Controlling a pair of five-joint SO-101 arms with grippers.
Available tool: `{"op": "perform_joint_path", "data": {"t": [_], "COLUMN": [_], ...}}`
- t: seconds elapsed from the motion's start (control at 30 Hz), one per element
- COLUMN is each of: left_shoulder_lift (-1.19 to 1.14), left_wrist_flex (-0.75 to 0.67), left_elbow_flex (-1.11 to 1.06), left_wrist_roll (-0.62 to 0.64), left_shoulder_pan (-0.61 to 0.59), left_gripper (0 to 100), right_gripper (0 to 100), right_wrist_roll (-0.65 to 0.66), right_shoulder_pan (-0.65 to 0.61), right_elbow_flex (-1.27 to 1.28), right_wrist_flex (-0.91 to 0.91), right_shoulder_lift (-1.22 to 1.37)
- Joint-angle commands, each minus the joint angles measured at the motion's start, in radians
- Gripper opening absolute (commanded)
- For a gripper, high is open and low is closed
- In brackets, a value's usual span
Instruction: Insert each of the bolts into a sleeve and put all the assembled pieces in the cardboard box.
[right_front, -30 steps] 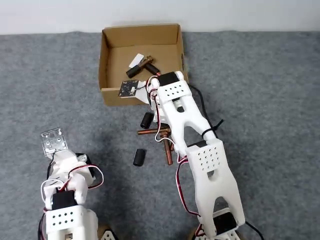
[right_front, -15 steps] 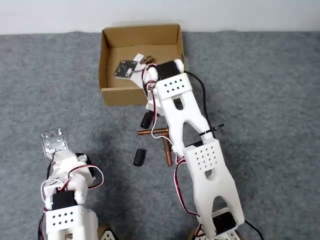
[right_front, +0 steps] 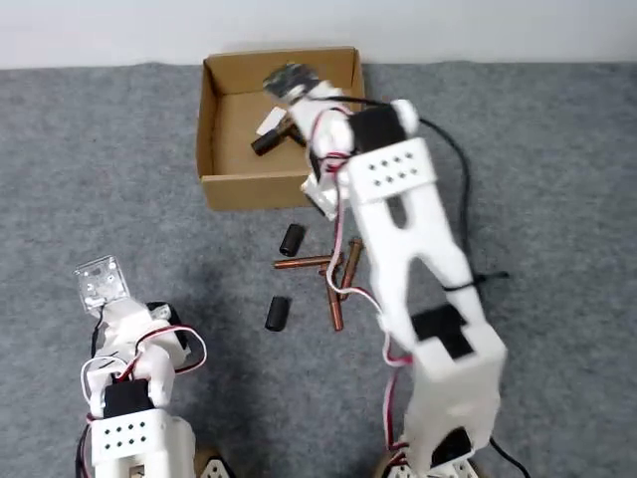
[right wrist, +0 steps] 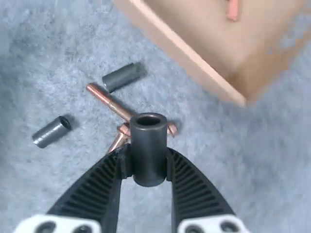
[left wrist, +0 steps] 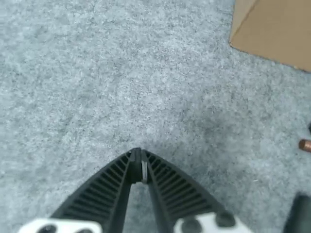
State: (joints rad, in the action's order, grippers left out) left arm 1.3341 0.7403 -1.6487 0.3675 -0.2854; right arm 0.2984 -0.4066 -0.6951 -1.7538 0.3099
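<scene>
Apparently two assembled pieces sit in the cardboard box [right_front: 254, 189]; right gripper [right wrist: 147, 160] clamps an unfilled sleeve [right wrist: 147, 138], left gripper [left wrist: 140, 160] closed on nothing, bolts [right_front: 304, 263] loose.

The white plastic right arm [right_front: 418, 229] is built from chunky pieces. Some pieces have rows of little round holes. Black boxy motors [right_front: 373, 127] sit at its joints. Thin red, white and black wires [right_front: 350, 269] loop along it, and a thicker black cable [right_front: 453, 164] runs beside it.

The white plastic left arm [right_front: 129, 408], far from the brown cardboard box [right_front: 244, 192], has the same holes and curly wires. It also has a clear square plate [right_front: 100, 282] with tiny metal dots.

Its black ridged plastic fingers [left wrist: 114, 187] look like combs and sit on white bases. The right arm's fingers [right wrist: 97, 189] look the same.
</scene>
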Motion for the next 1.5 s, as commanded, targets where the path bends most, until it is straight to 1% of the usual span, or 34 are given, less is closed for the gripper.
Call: {"op": "perform_joint_path", "data": {"t": [0.0, 0.1, 0.17, 0.23, 0.33, 0.43, 0.5, 0.6, 0.83, 1.0, 1.27, 1.47], "left_shoulder_lift": [0.012, 0.011, 0.011, 0.006, 0.003, 0.000, -0.028, -0.150, -0.635, -0.930, -1.269, -1.507], "left_wrist_flex": [-0.018, -0.012, 0.029, 0.107, 0.267, 0.399, 0.448, 0.505, 0.621, 0.720, 0.733, 0.735], "left_elbow_flex": [0.035, 0.073, 0.131, 0.225, 0.392, 0.556, 0.641, 0.731, 0.980, 1.188, 1.477, 1.632], "left_wrist_roll": [0.046, 0.046, 0.046, 0.044, 0.044, 0.044, 0.044, 0.044, 0.055, 0.210, 0.344, 0.365], "left_shoulder_pan": [0.003, 0.003, 0.003, 0.020, 0.100, 0.216, 0.293, 0.385, 0.502, 0.577, 0.694, 0.732], "left_gripper": [0, 0, 1, 1, 1, 1, 1, 1, 1, 1, 1, 1], "right_gripper": [0.9, 0.9, 0.9, 0.9, 0.9, 0.9, 0.9, 0.9, 0.9, 0.9, 0.9, 0.8], "right_wrist_roll": [-0.215, -0.361, -0.431, -0.503, -0.612, -0.681, -0.687, -0.689, -0.689, -0.686, -0.667, -0.644], "right_shoulder_pan": [0.042, 0.090, 0.128, 0.163, 0.193, 0.193, 0.197, 0.246, 0.349, 0.426, 0.595, 0.644], "right_elbow_flex": [0.063, 0.158, 0.252, 0.358, 0.512, 0.664, 0.764, 0.908, 1.109, 1.186, 1.336, 1.427], "right_wrist_flex": [-0.042, -0.042, -0.042, -0.042, -0.041, -0.035, -0.035, -0.031, -0.025, -0.024, 0.093, 0.142], "right_shoulder_lift": [-0.200, -0.302, -0.371, -0.446, -0.584, -0.727, -0.814, -0.934, -1.191, -1.346, -1.535, -1.647]}}
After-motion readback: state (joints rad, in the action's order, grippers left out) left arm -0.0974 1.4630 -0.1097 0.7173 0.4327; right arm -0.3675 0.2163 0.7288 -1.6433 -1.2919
